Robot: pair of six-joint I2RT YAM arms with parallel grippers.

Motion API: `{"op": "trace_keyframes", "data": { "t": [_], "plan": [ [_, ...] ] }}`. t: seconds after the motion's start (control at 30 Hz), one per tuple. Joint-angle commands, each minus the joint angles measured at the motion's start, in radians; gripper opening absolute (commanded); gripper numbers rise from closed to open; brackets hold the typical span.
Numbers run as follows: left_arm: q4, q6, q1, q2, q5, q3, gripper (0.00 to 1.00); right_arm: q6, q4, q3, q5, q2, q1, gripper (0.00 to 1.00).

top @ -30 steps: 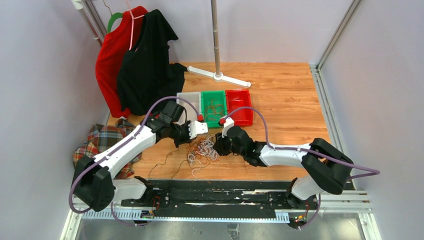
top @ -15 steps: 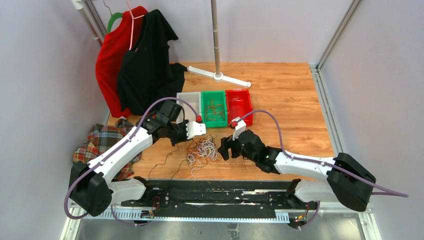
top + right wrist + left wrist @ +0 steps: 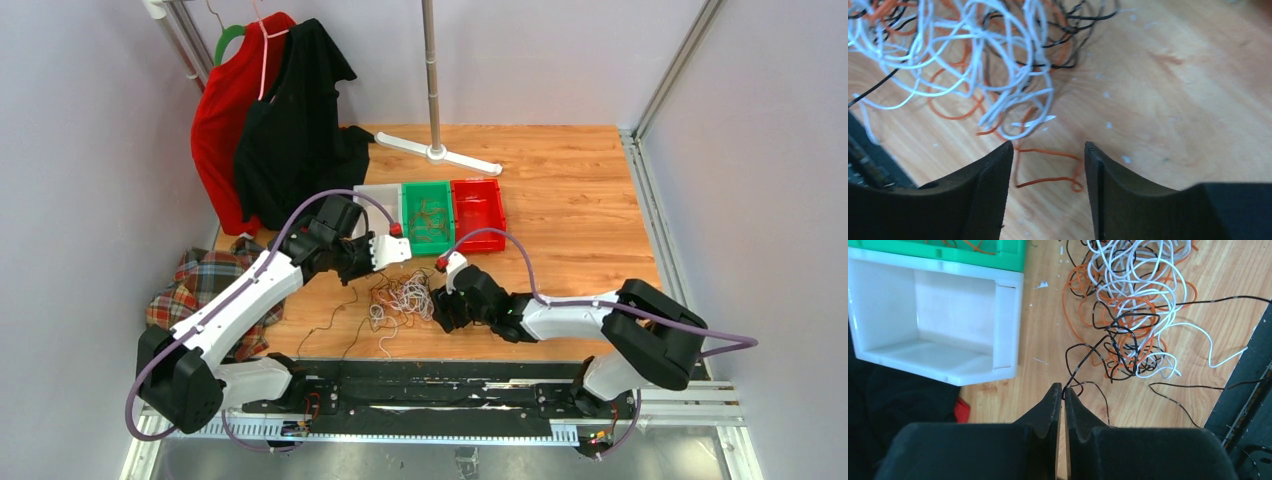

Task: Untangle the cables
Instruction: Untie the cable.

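The cables point(image 3: 404, 297) lie as a fist-sized tangle of white, orange and black wires on the wooden table between the two arms. In the left wrist view the tangle point(image 3: 1133, 305) sits ahead and to the right. My left gripper point(image 3: 1061, 388) point(image 3: 398, 262) is shut on one thin black cable point(image 3: 1083, 357) that runs from its tips into the tangle. My right gripper point(image 3: 1048, 148) point(image 3: 438, 308) stands open low over the table at the tangle's point(image 3: 973, 50) right edge. A loose orange strand point(image 3: 1045, 180) lies on the wood between its fingers, untouched.
A white bin point(image 3: 378, 205) point(image 3: 923, 315), a green bin point(image 3: 408, 215) holding wires and a red bin point(image 3: 478, 212) stand in a row behind the tangle. Clothes point(image 3: 290, 140) hang at back left; plaid cloth point(image 3: 205, 280) lies left. A black rail point(image 3: 420, 385) borders the near edge.
The right arm swung out to the right, then came back in to the tangle's right edge with its jaws wider apart. The left gripper has drifted slightly back and left, still pinching the black cable.
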State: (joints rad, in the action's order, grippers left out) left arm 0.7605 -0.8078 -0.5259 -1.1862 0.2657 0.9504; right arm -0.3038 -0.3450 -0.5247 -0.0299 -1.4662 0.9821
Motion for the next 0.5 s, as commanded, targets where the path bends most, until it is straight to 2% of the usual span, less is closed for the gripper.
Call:
{"op": "trace_keyframes", "data": {
  "t": [0.0, 0.1, 0.17, 0.2, 0.3, 0.47],
  "plan": [
    [0.013, 0.028, 0.004, 0.013, -0.017, 0.049, 0.11, 0.045, 0.084, -0.04, -0.007, -0.021, 0.044, 0.45],
    [0.028, 0.036, 0.004, 0.021, -0.015, 0.072, 0.19, 0.036, 0.118, -0.04, 0.006, 0.008, 0.049, 0.21],
    [0.04, 0.052, 0.004, 0.024, -0.017, 0.096, 0.31, 0.025, 0.153, -0.042, 0.01, 0.047, 0.049, 0.05],
    [0.051, 0.059, 0.004, 0.027, -0.016, 0.108, 0.37, 0.017, 0.175, -0.045, 0.008, 0.067, 0.049, 0.01],
    [0.082, 0.08, 0.004, 0.039, -0.002, 0.145, 0.47, 0.002, 0.216, -0.043, 0.016, 0.148, 0.049, 0.01],
    [0.133, 0.113, 0.004, 0.079, 0.071, 0.214, 0.55, -0.001, 0.257, -0.068, 0.035, 0.283, 0.049, 0.01]
  ]
}}
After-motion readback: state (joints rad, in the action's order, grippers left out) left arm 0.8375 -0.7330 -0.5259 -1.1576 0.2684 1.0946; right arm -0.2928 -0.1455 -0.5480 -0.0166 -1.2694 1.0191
